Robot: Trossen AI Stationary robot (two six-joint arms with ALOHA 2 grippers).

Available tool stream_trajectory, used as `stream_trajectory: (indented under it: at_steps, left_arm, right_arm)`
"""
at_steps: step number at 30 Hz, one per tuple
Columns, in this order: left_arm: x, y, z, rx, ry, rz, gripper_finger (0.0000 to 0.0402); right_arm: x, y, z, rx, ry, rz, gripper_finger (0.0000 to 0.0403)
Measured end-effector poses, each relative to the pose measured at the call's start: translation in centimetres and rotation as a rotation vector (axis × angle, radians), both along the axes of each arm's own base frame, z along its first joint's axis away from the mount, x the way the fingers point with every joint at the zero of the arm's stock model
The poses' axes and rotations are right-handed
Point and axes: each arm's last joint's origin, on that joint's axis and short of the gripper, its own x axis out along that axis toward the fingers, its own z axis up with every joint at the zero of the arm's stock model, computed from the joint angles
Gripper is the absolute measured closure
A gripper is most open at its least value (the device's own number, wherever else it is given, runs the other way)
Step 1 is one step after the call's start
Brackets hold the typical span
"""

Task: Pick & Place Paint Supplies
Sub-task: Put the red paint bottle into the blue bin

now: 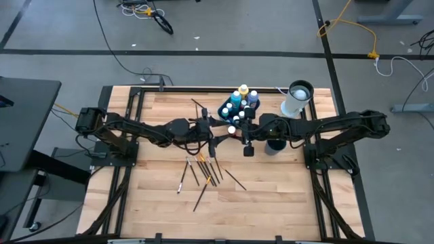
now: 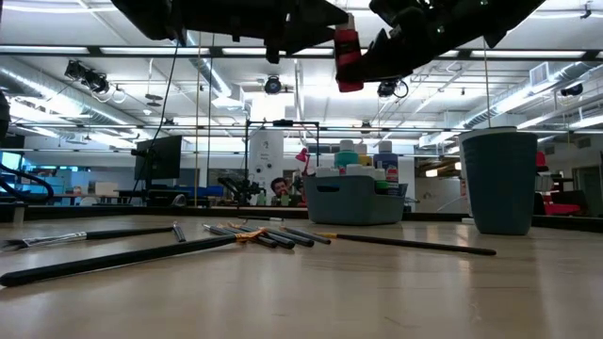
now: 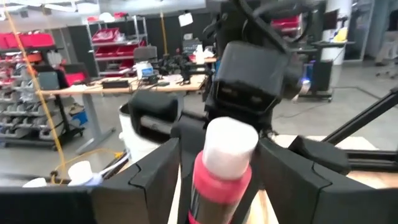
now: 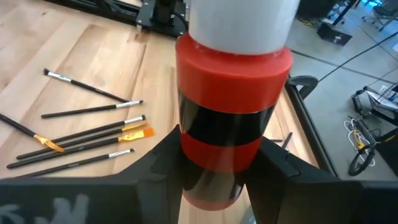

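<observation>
Brushes [image 2: 113, 256] lie nearest the low camera, loose on the surface [image 1: 271, 196], fanned out mid-surface in front of the arms. You haven't touched them yet; they're still to be sorted.

Red bottle [image 4: 233, 112] is your active item. Right gripper [image 4: 211, 155] is closed on it, fingers clamped on the lower body, white cap away from the wrist. It's held high off the surface, over the middle, just in front of the bin [image 1: 234, 108].

Left gripper [image 3: 214, 180] is pushed up nose to nose with the right one. Its fingers stand wide, one each side of the same bottle's cap end, and I see no squeeze from them. Looks to me like a mid-air handover, either just releasing or about to take. Can't tell which from here, so treat the right gripper as the only one holding.

Containers:
- Bin, dark tub at the far edge: already packed with upright bottles [image 1: 239, 96], white caps showing. Room left is tight, so you'll want a clear gap before lowering.
- Dark cup [image 2: 499, 179], right of the bin: contents not visible. Likely the brush holder, my guess.
- White cylinder [image 1: 296, 99], far right of the bin: not part of the job, leave it.
</observation>
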Motion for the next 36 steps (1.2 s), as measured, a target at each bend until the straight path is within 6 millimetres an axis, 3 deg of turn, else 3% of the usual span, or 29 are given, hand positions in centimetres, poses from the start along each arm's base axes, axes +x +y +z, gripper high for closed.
stream_trajectory:
  at_steps: [6, 19, 28, 36]
  left_arm:
    - [0.0, 0.6, 0.0, -0.037, -0.011, -0.054, 0.0189]
    - [0.0, 0.7, -0.1, -0.019, 0.004, -0.042, 0.019]
    - [0.0, 0.8, -0.4, -0.019, 0.04, 0.007, 0.0244]
    - [0.1, 0.8, -0.5, -0.027, 0.045, 0.015, 0.0239]
  right_arm:
    - [0.2, 0.0, 0.5, -0.004, -0.056, 0.001, 0.0272]
    - [1.7, -0.1, -0.7, -0.01, -0.078, 0.003, 0.0272]
    - [1.7, -0.2, -0.7, -0.019, -0.086, 0.003, 0.0272]
    - [1.6, -0.2, -0.8, -0.003, -0.061, -0.018, 0.0248]
